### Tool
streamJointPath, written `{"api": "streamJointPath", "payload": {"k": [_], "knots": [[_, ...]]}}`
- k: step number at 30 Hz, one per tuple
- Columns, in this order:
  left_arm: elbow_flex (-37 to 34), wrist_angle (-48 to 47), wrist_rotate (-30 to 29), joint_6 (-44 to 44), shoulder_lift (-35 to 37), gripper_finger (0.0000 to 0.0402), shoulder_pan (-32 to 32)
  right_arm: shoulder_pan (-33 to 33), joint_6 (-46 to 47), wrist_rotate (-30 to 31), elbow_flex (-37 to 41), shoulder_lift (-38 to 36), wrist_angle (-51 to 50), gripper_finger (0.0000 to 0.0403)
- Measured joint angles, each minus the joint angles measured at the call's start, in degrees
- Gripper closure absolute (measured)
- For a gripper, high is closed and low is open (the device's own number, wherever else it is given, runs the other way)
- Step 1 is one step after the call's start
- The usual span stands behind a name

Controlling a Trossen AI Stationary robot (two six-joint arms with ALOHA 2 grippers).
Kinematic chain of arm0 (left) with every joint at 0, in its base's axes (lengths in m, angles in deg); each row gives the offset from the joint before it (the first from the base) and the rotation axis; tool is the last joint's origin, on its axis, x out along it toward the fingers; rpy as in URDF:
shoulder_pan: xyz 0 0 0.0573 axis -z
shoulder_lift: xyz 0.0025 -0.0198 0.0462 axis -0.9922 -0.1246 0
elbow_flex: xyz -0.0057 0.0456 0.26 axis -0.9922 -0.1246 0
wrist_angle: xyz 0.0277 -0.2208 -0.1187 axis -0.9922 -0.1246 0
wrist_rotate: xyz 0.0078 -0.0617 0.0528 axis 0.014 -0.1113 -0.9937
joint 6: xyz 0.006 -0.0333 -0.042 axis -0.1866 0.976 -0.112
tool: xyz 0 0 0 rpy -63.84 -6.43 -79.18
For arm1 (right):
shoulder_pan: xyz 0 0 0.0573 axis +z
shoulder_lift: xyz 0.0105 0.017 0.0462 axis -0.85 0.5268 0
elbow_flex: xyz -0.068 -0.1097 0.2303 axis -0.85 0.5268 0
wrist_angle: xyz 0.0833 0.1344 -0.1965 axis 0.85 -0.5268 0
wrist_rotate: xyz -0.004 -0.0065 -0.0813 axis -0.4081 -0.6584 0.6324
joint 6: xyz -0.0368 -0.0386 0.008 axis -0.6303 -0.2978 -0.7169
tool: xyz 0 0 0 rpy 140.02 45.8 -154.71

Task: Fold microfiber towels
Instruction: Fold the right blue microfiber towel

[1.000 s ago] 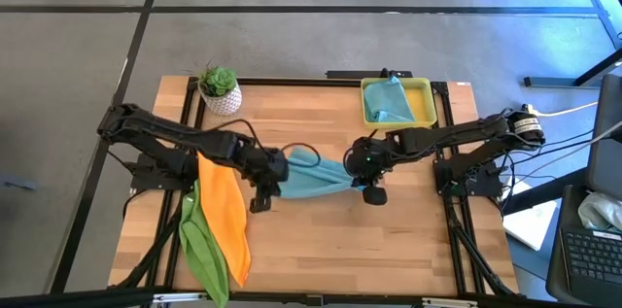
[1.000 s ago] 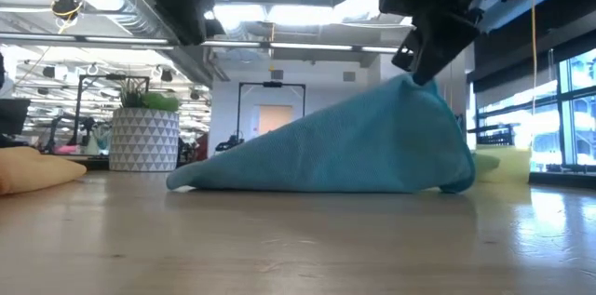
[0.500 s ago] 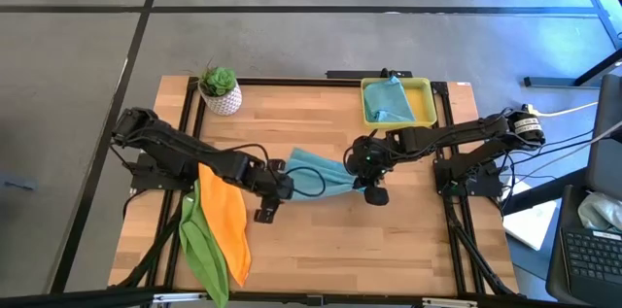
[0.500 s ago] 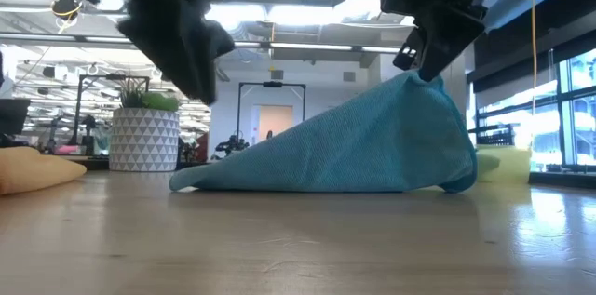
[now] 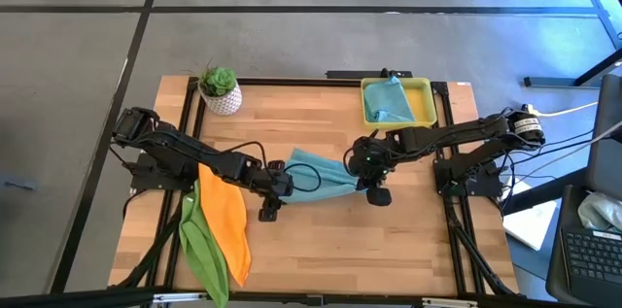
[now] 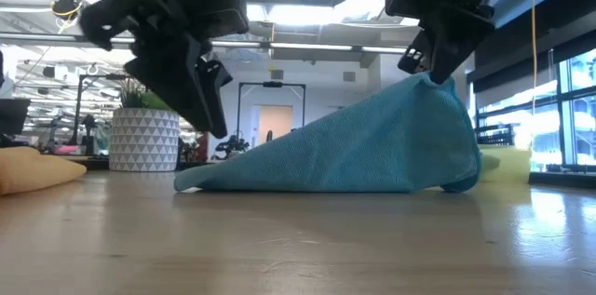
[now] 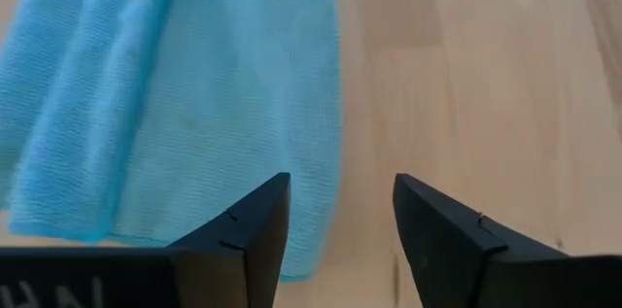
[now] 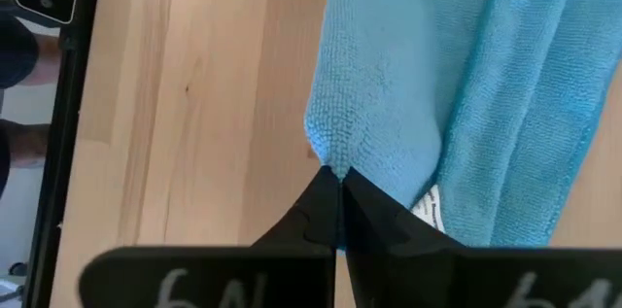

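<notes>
Mid-fold: right gripper (image 8: 336, 177) pinches teal towel (image 5: 321, 176), left gripper (image 7: 336, 213) spread empty; orange towel (image 5: 223, 213), green towel (image 5: 202, 245) unfolded.

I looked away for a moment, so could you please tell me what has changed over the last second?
The left gripper opened and moved down toward the table beside the teal towel, now hovering near its low end, holding nothing. The right gripper stayed shut on the towel's raised corner. The orange towel, green towel, tray and plant are unchanged.
</notes>
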State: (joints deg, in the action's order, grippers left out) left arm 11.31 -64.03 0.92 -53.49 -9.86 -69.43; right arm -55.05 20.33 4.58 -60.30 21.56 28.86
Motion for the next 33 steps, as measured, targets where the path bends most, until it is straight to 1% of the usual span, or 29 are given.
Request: {"api": "streamJointPath", "payload": {"k": [3, 6, 8, 12, 15, 17, 19, 24, 28, 33], "knots": [[-0.9, 0.5, 0.7, 0.0, 0.0, 0.0224, 0.1, 0.0, -0.6, 0.0, 0.0, 0.0, -0.2, 0.0391], [-1.9, 0.6, 0.0, -0.9, -0.4, 0.0223, 0.4, -0.1, -1.1, 0.0, 0.0, 0.0, -0.2, 0.0394], [-2.3, 0.5, 0.0, -1.3, -1.4, 0.0223, 0.4, 0.0, -1.2, 0.0, 0.0, 0.0, -0.2, 0.0395], [-2.4, 3.6, 0.9, -1.1, -4.5, 0.0223, 0.4, 0.0, -1.2, 0.0, 0.0, 0.0, -0.1, 0.0391], [-2.4, 6.4, -1.2, -0.4, -6.3, 0.0223, 0.4, 0.0, -1.2, -0.5, 0.0, 0.0, -0.4, 0.0390], [-2.4, 6.3, -4.0, 0.7, -6.7, 0.0223, 0.2, 0.0, -1.2, -0.5, 0.0, 0.0, -0.4, 0.0391], [-2.4, 6.4, -5.5, 1.9, -7.0, 0.0223, 0.0, 0.0, -1.2, -0.5, 0.0, 0.0, -0.6, 0.0394], [-2.3, 6.1, -5.2, 3.9, -8.4, 0.0223, -0.3, -0.2, -1.2, -0.5, 0.0, 0.0, -0.6, 0.0393], [-2.1, 5.5, -3.3, 5.9, -9.4, 0.0223, -0.3, -1.0, -0.9, -0.5, 0.0, 0.0, -0.6, 0.0390], [-1.7, 4.9, -3.1, 8.3, -9.6, 0.0224, 0.0, -2.1, -0.8, -0.6, 0.0, 0.0, -0.6, 0.0396]]}}
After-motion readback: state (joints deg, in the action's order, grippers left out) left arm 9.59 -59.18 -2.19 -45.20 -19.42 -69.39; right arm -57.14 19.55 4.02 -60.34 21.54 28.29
